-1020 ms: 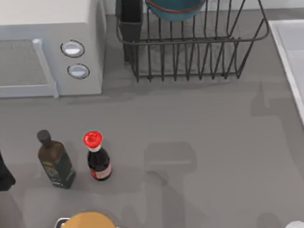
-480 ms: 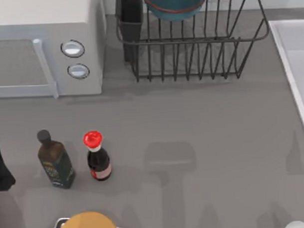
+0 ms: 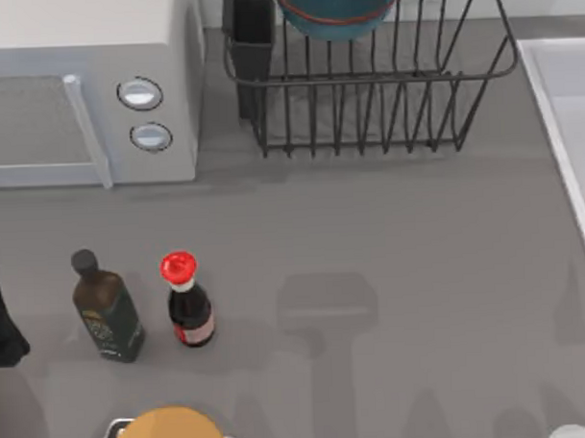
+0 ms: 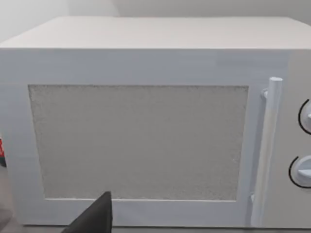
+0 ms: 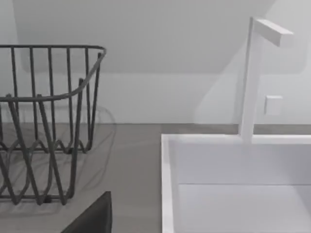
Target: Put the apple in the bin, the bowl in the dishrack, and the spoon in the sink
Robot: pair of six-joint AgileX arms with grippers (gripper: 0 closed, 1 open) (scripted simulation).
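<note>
The surface [image 3: 419,272] lies open centre and right; 2 bottles [image 3: 108,307] stand left, beneath the microwave [image 3: 77,92].

Grey table [image 3: 389,235], carrying a microwave [image 3: 86,82] at far left, a dishrack [image 3: 365,101] just beside it, a sink [image 3: 568,123] set in at the right edge. Toward the near left, an oil bottle [image 3: 105,307] and sauce bottle [image 3: 187,301] upright, close together.

bowl [image 3: 338,11] in dishrack [image 3: 384,91], right of microwave [image 3: 86,92]
</note>
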